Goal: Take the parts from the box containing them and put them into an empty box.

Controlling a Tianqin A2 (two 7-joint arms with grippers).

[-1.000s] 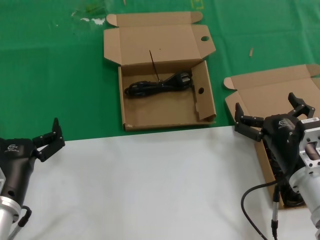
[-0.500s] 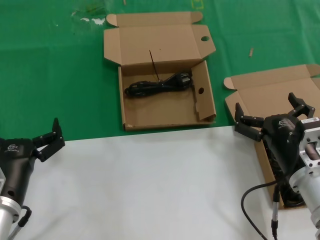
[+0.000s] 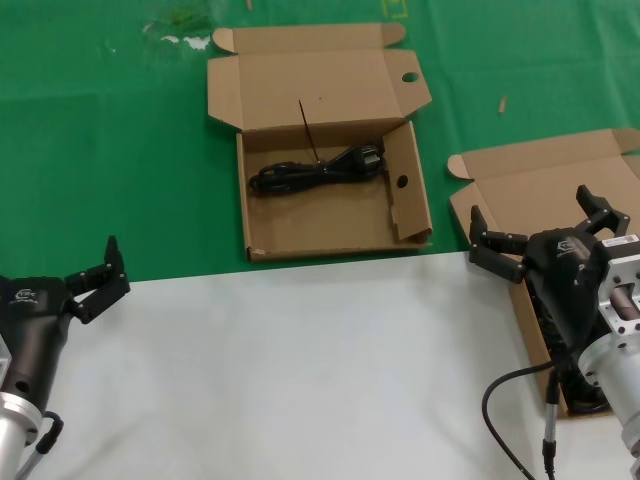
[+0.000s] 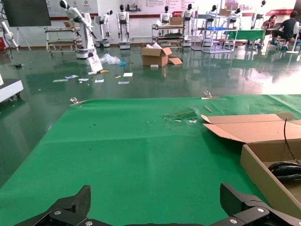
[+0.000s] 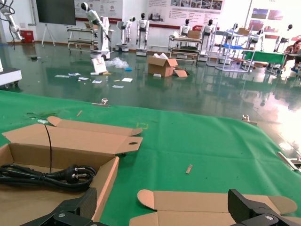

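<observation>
One cord in holed box.

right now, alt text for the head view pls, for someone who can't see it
One black power cord lies in an open cardboard box with round-holed flaps on a green mat. The right gripper hovers open over a second box at right; the left gripper waits open at the white surface's edge.

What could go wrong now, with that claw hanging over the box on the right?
The right tool hangs open over the plain-lidded box, and its body hides most of the cords there, so a grab might be misjudged. The power cord already lying in the round-holed box has a strand sticking up, which a later cord could snag. The left tool waits open over the white sheet.
</observation>
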